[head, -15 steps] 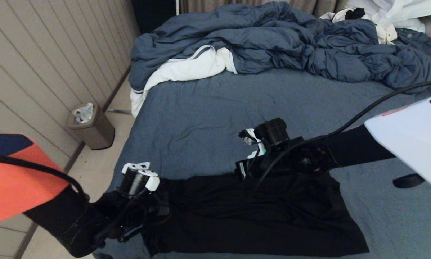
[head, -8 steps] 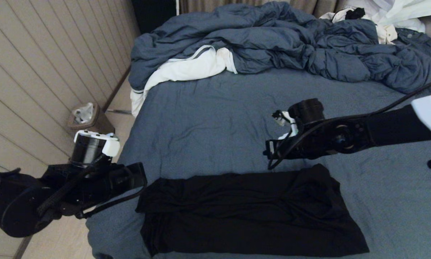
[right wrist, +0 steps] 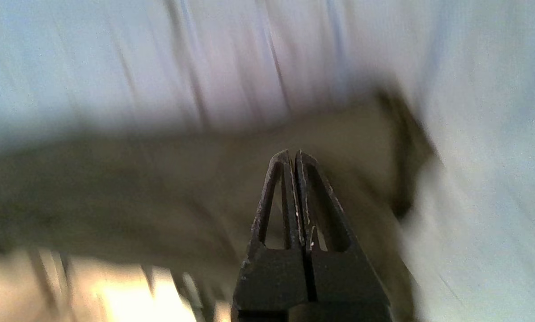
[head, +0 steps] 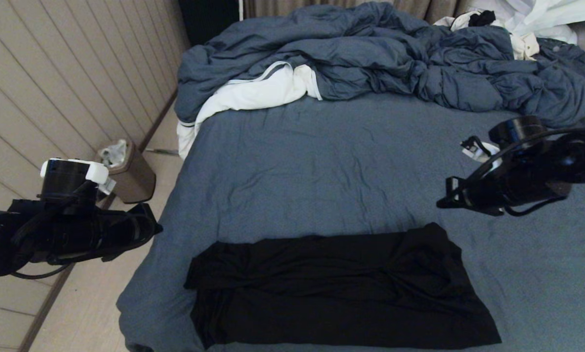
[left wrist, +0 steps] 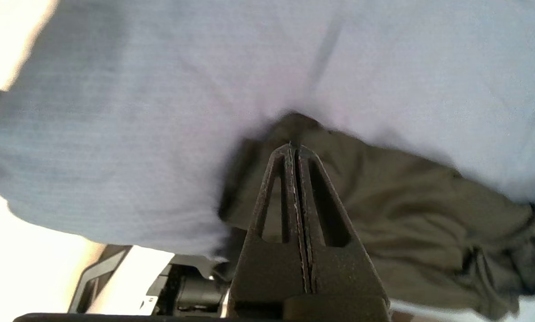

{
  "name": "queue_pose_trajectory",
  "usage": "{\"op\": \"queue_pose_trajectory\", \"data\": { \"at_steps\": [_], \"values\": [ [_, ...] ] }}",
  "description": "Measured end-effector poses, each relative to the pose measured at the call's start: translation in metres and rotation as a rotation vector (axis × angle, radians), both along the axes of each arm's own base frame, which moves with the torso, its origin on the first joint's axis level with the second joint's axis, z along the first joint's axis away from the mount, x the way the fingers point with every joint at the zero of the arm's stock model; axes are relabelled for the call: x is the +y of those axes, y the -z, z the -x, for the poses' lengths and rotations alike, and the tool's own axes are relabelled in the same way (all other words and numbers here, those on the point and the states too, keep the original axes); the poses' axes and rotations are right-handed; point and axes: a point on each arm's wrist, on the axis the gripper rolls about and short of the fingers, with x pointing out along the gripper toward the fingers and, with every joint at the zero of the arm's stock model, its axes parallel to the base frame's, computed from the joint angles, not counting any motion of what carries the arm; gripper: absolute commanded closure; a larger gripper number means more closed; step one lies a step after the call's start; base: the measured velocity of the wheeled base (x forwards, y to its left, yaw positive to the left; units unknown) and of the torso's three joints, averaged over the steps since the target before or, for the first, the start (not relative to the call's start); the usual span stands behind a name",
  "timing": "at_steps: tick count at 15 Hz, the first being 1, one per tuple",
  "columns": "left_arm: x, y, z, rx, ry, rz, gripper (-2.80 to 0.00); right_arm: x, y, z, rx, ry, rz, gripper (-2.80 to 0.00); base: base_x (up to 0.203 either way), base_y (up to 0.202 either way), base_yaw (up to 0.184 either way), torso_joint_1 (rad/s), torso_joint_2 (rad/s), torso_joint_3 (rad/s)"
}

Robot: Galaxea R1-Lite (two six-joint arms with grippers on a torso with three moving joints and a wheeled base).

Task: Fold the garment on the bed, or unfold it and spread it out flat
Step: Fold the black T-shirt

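Observation:
The garment [head: 336,288] lies as a folded black band across the near edge of the bed [head: 321,161], its moon print hidden. My left gripper [head: 153,229] hangs shut and empty beside the bed's left edge, clear of the cloth. My right gripper [head: 441,203] is shut and empty too, hovering over the sheet above the garment's right end. In the left wrist view the shut left gripper [left wrist: 292,147] points at the garment [left wrist: 406,214]. The right wrist view shows the shut right gripper [right wrist: 292,154] over the garment [right wrist: 137,192].
A rumpled blue duvet [head: 370,54] with white lining fills the far side of the bed. White clothes [head: 531,19] are piled at the back right. A small bin [head: 126,173] stands on the floor by the panelled wall on the left.
Both arms have drawn away from the garment. The left one swung left off the bed. The right one moved right and up. The garment stays folded where it lay.

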Motion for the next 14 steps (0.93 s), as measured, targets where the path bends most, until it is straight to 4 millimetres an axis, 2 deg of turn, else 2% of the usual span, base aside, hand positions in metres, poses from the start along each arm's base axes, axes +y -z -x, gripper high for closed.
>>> {"op": "queue_pose_trajectory", "data": {
  "at_steps": [1,2,3,6,9,12,14],
  "values": [
    [0.000,0.002,-0.001,0.008,-0.002,-0.001,0.00,-0.012,0.002,0.011,0.054,-0.063,0.014,0.00,0.000,0.000,0.000,0.000,0.00,0.000],
    [0.001,0.005,-0.001,0.018,-0.003,-0.003,0.00,-0.023,0.008,0.020,0.108,-0.132,0.027,-0.53,0.000,0.000,0.000,0.000,0.00,0.000],
    [0.001,0.008,0.000,0.028,-0.002,-0.006,0.00,-0.032,0.016,0.024,0.149,-0.184,0.040,-2.80,0.000,0.000,0.000,0.000,0.00,0.000],
    [0.002,0.011,0.001,0.034,-0.002,-0.010,0.00,-0.054,0.037,0.024,0.203,-0.238,0.081,-2.80,0.000,0.000,0.000,0.000,0.00,0.000],
    [0.001,0.013,0.002,0.041,0.000,-0.014,0.00,-0.065,0.048,0.028,0.235,-0.259,0.126,-2.80,0.000,0.000,0.000,0.000,0.00,0.000],
    [-0.002,0.015,0.003,0.050,0.010,-0.016,0.00,-0.060,0.063,0.030,0.284,-0.294,0.120,-2.80,0.000,0.000,0.000,0.000,0.00,0.000],
    [-0.002,0.015,0.004,0.052,0.008,-0.017,0.00,-0.053,0.077,0.024,0.316,-0.320,0.114,-2.80,0.000,0.000,0.000,0.000,0.00,0.000]
  ]
}}
